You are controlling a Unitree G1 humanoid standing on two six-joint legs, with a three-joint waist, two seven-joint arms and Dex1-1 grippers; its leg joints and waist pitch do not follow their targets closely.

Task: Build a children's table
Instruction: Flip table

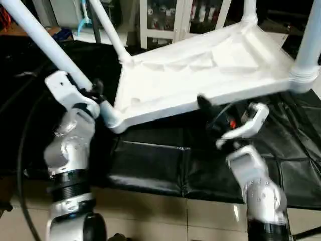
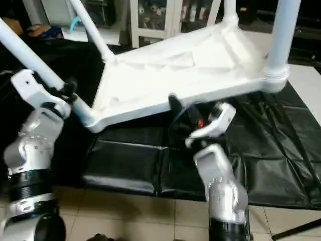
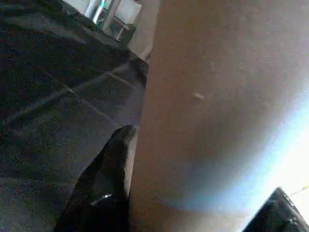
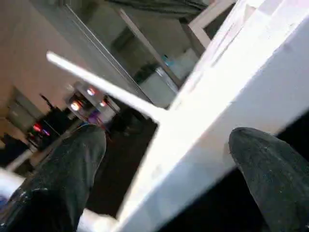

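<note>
White plastic tabletop (image 1: 200,80) lies upside down and tilted on the black-covered counter (image 1: 150,165), underside up, with legs standing in its corner sockets. At the tabletop's near left corner, the left gripper (image 1: 95,90) has its fingers clamped around a leg (image 1: 45,42) just above the socket. At the near edge, the right gripper (image 2: 183,113) has its fingers spread wide, straddling the rim without pinching it. Judgement: legs appear fitted; the step in hand is seating or righting. Next move calls for the right fingers closing on the rim before any lift.
</note>
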